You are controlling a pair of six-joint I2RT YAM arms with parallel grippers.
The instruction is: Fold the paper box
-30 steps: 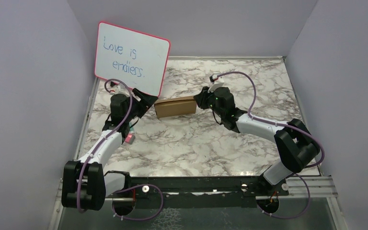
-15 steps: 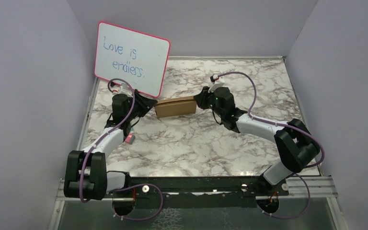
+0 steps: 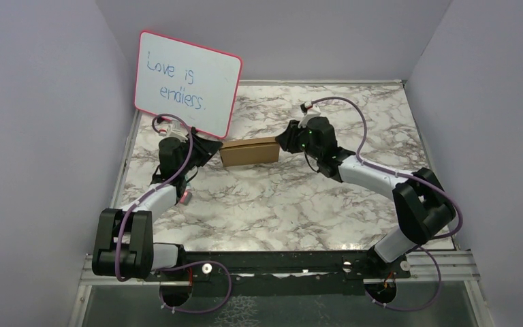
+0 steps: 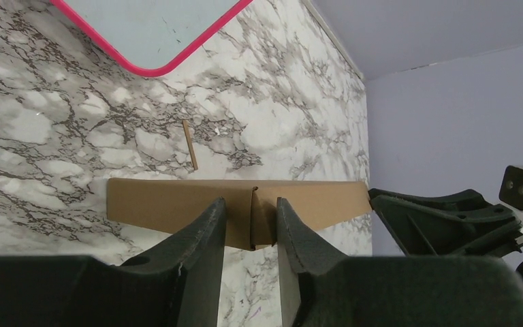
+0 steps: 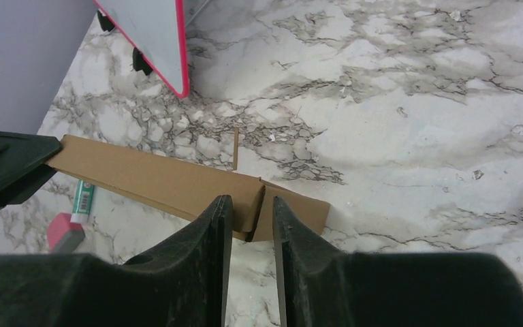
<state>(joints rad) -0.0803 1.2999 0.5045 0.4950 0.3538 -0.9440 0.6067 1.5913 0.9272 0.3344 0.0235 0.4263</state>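
In the top view, the left gripper (image 4: 251,208) is pinching the left end of the paper box (image 3: 248,152) in narrowed jaws. The right gripper (image 5: 252,204) is at the right end with its jaws part open. The box is lying mid-frame on the tabletop (image 3: 279,204), and a whiteboard (image 3: 187,82) is leaning beyond it, upper left.

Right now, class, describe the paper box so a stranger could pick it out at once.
Start at the marble table and find the pink-framed whiteboard standing at its far left. Just right of the board's lower corner lies the paper box: the only plain brown cardboard thing, long and low.
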